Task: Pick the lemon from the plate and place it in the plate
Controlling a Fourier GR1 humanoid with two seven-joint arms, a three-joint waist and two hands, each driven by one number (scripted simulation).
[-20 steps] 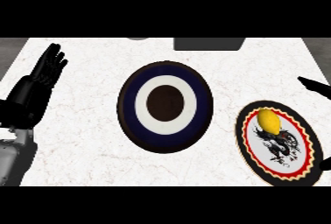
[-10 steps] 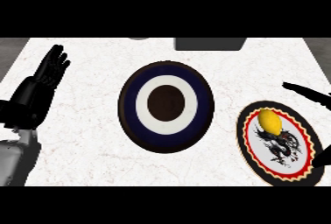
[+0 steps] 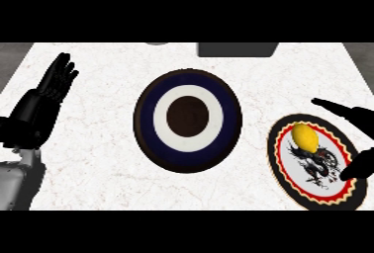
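Observation:
A yellow lemon (image 3: 304, 138) lies on the upper part of a white plate (image 3: 292, 173) with a red and black scalloped rim and a dark dragon figure, at the right of the counter. In the middle sits a dark blue plate (image 3: 150, 138) with a white ring and a dark centre, holding nothing. My right hand (image 3: 356, 114) comes in from the right edge, open, one finger stretched out above the lemon's plate and its thumb low beside the plate's right rim. It touches neither lemon nor plate. My left hand (image 3: 50, 91) rests open at the far left, fingers up.
A dark grey box (image 3: 237, 49) stands at the counter's back edge, right of centre. A small grey round thing (image 3: 156, 43) shows beside it at the back. The white marbled counter (image 3: 95, 163) spreads between the plates and the left arm.
My right hand has slid leftward from the right edge, over the lemon's plate. The left hand has barely moved. Lemon and plates have not moved.

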